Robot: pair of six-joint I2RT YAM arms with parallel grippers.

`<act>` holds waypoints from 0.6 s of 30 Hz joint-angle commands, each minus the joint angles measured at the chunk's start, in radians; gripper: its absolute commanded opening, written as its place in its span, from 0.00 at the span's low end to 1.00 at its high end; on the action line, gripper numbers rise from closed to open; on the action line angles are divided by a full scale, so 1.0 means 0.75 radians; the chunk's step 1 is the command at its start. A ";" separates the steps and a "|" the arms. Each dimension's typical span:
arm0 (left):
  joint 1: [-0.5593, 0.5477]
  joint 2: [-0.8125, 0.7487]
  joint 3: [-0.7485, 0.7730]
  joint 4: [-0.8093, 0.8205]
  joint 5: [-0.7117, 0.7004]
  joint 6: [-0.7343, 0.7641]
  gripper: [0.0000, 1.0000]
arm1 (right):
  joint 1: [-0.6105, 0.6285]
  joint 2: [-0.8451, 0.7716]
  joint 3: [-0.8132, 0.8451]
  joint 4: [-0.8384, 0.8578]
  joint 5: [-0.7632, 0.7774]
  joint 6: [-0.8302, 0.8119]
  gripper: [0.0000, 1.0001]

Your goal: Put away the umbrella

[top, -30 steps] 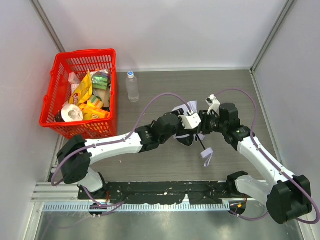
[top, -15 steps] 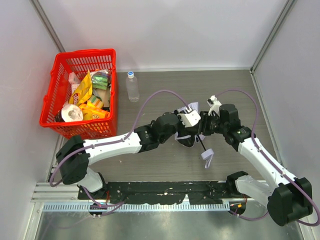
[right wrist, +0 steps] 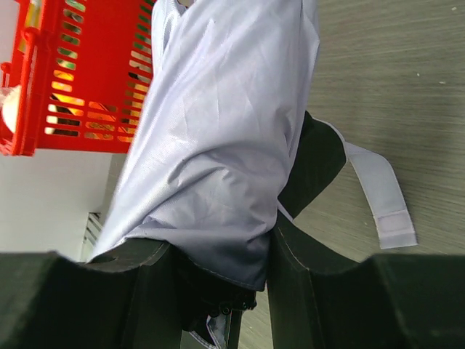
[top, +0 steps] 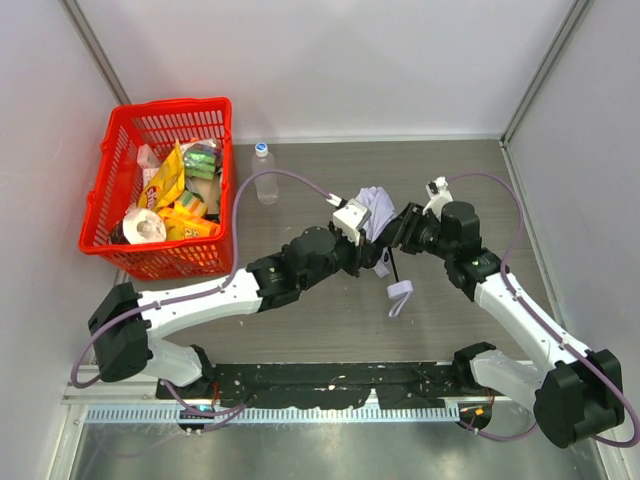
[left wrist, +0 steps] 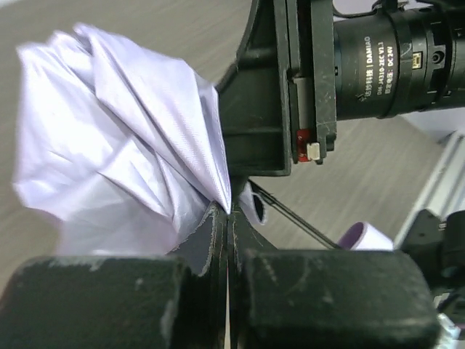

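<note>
The red basket [top: 175,103] sits far left, with a bottle [top: 265,172] just right of it; neither is involved. The step in hand looks like gathering the canopy's loose folds. The left gripper [left wrist: 229,225] is pressed together on a pinch of fabric. The umbrella [top: 375,203] is held mid-table between the arms, its strap [top: 399,294] dangling. The right gripper [right wrist: 218,254], jaws half apart, clamps the bundled cloth. The next move likely calls for laying that fold flat so the strap can wrap round.

red basket [top: 172,103] left, bottle [top: 265,176] just beside
</note>
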State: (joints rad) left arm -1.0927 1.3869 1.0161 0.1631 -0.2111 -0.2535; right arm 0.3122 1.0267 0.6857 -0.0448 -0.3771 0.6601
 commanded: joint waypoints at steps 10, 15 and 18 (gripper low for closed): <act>0.025 -0.023 -0.097 0.038 0.214 -0.380 0.15 | -0.005 -0.076 0.029 0.179 0.012 -0.080 0.01; 0.144 -0.180 -0.172 0.016 0.359 -0.449 0.50 | -0.003 -0.144 0.012 0.148 0.002 -0.256 0.01; 0.205 -0.303 -0.193 -0.050 0.386 -0.429 0.55 | -0.005 -0.181 0.000 0.154 -0.009 -0.336 0.01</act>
State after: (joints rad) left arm -0.9951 1.2945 0.8814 0.1547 0.0040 -0.5610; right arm 0.3119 0.9634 0.6765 -0.0322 -0.3756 0.5262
